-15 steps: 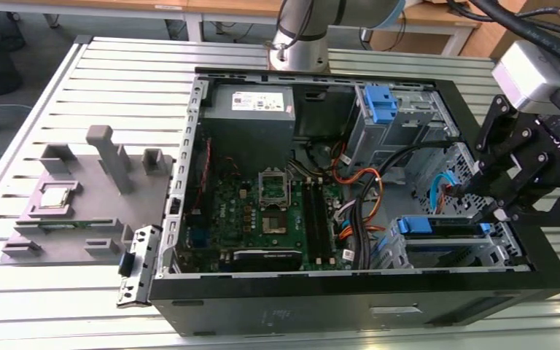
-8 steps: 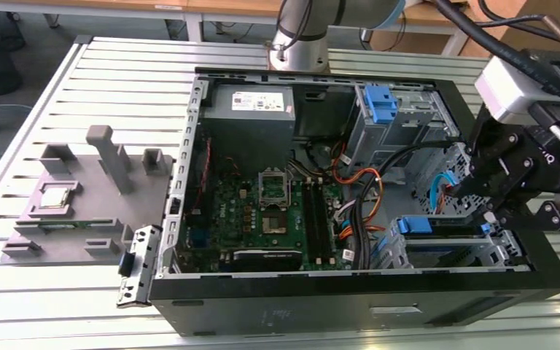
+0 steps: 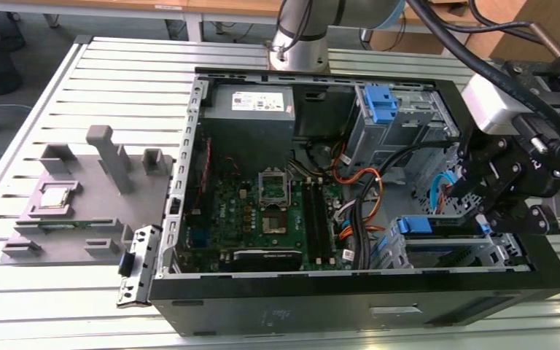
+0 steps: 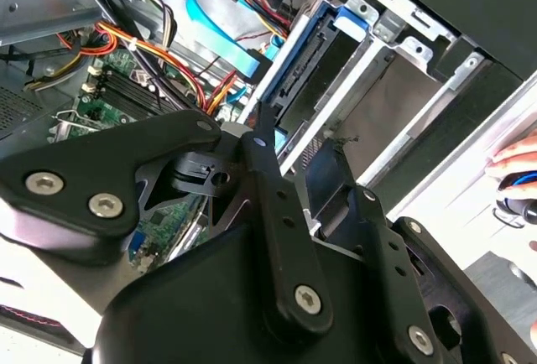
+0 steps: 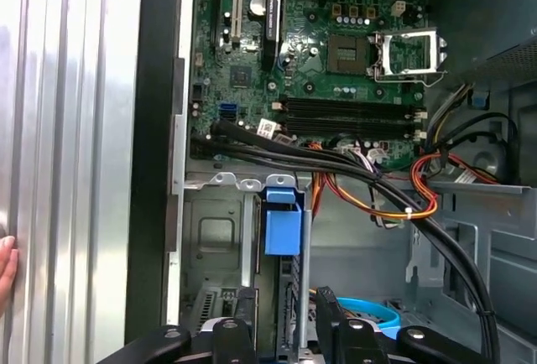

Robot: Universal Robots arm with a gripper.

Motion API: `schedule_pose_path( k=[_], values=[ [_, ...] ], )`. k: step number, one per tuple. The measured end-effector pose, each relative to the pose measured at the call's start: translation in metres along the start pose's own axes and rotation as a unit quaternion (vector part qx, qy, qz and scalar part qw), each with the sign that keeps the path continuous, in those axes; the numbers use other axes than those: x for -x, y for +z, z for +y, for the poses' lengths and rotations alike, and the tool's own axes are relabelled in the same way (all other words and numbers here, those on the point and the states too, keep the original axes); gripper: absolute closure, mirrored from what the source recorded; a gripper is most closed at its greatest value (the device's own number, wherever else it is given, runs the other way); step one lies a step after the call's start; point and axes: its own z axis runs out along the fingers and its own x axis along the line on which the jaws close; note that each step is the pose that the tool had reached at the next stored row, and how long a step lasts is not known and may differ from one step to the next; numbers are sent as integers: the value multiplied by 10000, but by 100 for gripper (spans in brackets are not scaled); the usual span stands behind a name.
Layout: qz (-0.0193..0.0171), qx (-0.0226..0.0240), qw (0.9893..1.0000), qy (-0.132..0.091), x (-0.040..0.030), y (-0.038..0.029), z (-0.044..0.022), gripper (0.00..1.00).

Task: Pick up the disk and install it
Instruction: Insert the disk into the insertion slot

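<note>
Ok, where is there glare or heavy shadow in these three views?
First wrist view: the slatted silver metal table is washed out by glare. Second wrist view: the same table is blown white beside the black open computer case. Exterior view: even light, with shadow deep inside the case.

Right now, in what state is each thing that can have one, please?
computer case, lying open, side panel off.
disk, standing on edge in its drive bay inside the case.
gripper, inside the case, right at the disk.
CPU socket, bare, no cooler on it.
</note>
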Motion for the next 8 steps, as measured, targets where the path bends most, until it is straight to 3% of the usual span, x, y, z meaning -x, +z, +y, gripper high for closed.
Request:
schedule_pose_path(
  k=[8],
  values=[
    [-2,-3,10000,-7,67,21,6,58]
  ],
)
